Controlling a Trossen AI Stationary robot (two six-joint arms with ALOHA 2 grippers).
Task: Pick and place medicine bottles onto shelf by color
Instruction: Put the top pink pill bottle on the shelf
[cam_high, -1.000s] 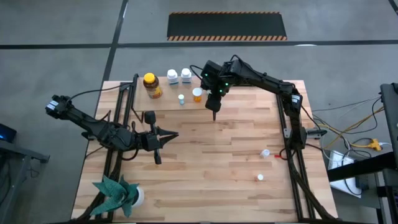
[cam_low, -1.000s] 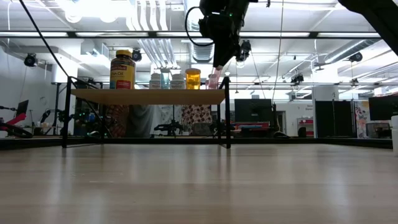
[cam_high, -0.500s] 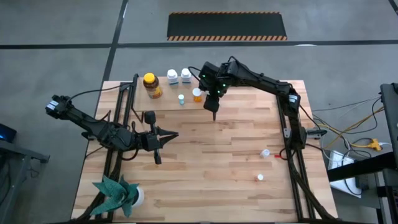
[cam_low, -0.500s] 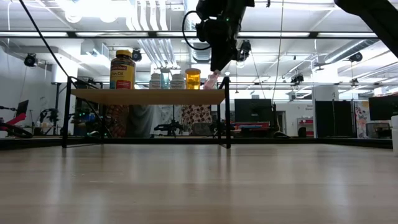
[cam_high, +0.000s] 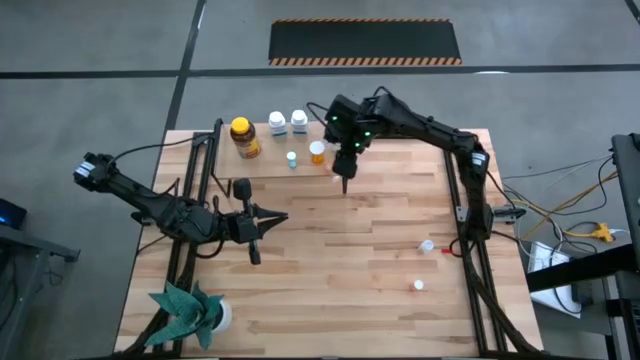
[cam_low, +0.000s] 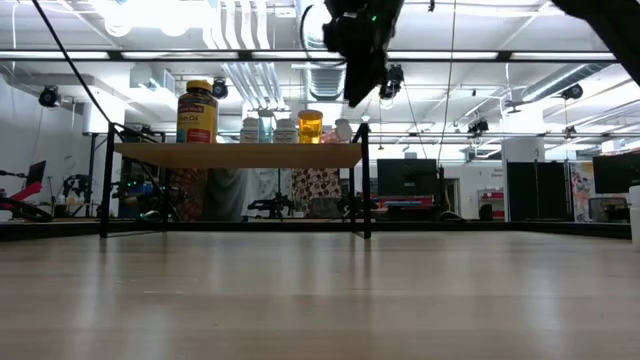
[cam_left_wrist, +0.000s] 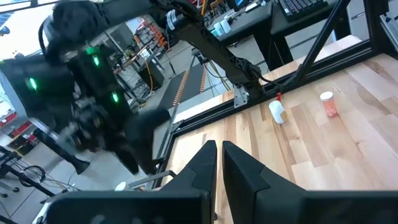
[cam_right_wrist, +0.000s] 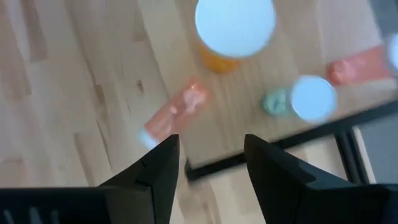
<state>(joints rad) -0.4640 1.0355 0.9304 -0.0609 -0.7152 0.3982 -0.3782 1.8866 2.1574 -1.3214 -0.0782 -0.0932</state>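
Right pincer (cam_right_wrist: 205, 168), jaws apart and empty, hovers above the pink bottle (cam_right_wrist: 176, 114) lying beside the orange bottle (cam_right_wrist: 231, 34) on the shelf (cam_low: 237, 154), apparently grouped by color.

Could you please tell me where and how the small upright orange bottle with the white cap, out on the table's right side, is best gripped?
Come straight down on the orange bottle, jaws to either side of its white cap and upper body. It stands upright on the table, round cap facing up, with bare wood around it, so a top approach looks cleanest.
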